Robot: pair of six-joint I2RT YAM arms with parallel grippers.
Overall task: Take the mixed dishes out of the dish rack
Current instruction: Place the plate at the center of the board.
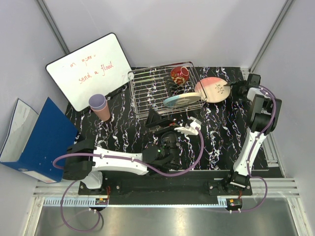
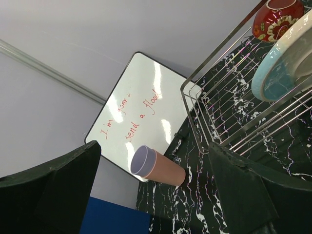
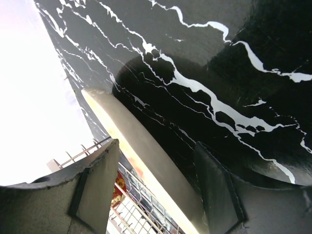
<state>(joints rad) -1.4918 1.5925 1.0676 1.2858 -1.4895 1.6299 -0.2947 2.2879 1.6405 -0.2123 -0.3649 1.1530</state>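
Note:
The dish rack [image 1: 147, 91] stands at the table's back middle. In it are the red patterned bowl [image 1: 179, 73] and the light-blue plate [image 1: 181, 100], leaning on edge; both also show in the left wrist view, bowl [image 2: 275, 17], plate [image 2: 285, 61]. The pink plate [image 1: 211, 89] lies right of the rack. My right gripper [image 1: 230, 88] is open, its jaws either side of that plate's rim [image 3: 146, 151]. The lavender cup [image 1: 97, 102] sits inside the salmon-pink cup [image 1: 104, 113], left of the rack. My left gripper [image 1: 158, 117] is open and empty, in front of the rack.
A whiteboard [image 1: 88, 69] with red writing leans at the back left behind the cups. A blue binder [image 1: 39, 140] lies at the table's left edge. Grey enclosure walls stand round the black marbled table [image 1: 216, 142].

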